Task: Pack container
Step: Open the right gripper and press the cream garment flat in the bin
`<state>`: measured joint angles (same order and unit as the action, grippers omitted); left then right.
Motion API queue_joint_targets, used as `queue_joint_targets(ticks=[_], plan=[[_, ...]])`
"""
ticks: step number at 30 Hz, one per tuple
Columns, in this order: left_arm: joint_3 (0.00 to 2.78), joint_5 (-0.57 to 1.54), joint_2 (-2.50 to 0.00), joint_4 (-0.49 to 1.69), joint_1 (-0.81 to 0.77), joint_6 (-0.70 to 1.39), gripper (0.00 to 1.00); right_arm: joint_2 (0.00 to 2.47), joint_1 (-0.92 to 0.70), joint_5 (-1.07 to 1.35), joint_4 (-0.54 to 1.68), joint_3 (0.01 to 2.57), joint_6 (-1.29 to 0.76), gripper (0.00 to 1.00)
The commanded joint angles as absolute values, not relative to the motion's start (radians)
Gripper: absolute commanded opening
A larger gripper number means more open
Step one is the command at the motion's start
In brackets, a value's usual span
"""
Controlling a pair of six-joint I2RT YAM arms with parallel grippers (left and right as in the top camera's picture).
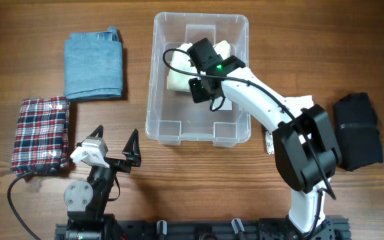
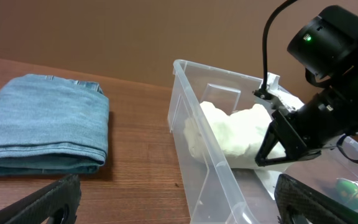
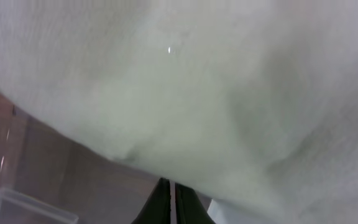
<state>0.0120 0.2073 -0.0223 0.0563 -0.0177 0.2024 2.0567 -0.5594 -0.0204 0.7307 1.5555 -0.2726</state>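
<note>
The container (image 1: 150, 80) is a clear plastic bin at the table's middle back. It also shows in the left wrist view (image 2: 211, 163). A white folded cloth (image 1: 179, 75) lies inside it towards the back, and is seen in the left wrist view (image 2: 232, 134) and filling the right wrist view (image 3: 197, 81). My right gripper (image 1: 199, 93) reaches down into the bin, shut, with its tips (image 3: 171, 190) pinching the cloth's edge. My left gripper (image 1: 115, 143) is open and empty over the table, just left of the bin's front left corner (image 2: 179, 211).
A folded blue denim piece (image 1: 94, 67) lies left of the bin, also in the left wrist view (image 2: 42, 124). A red plaid cloth (image 1: 42, 133) lies at the front left. A black folded garment (image 1: 357, 130) lies at the right.
</note>
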Motion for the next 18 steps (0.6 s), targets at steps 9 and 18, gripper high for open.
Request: queue_joint_targets(ticks=[9,18], plan=[[0.006,0.209,-0.023,0.057,-0.009,0.186,1.0,2.079,-0.543,-0.143,0.636,1.547,-0.291,0.04],[0.006,0.209,-0.023,0.057,-0.009,0.186,1.0,2.078,-0.543,-0.142,0.591,1.547,-0.291,0.04]])
